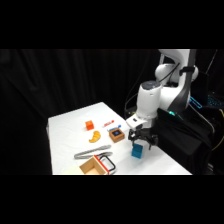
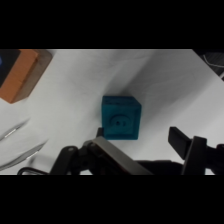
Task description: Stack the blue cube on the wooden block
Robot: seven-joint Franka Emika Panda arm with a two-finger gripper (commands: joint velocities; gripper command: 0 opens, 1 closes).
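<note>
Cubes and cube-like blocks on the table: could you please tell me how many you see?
3: the blue cube under the gripper, the wooden block near the table's middle, and a small orange cube farther back. None seems hidden.

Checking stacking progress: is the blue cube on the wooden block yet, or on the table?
On the table. The blue cube rests on the white table, apart from the wooden block, with the tool just above it.

From my station, the side view is dim: a black backdrop swallows everything around the brightly lit white table (image 1: 70, 135), and the whole frame is soft. In the wrist view a grey shadow falls diagonally across the table beyond the small teal-blue cube (image 2: 121, 118). The black gripper linkage (image 2: 100, 157) near the lens is out of focus.
</note>
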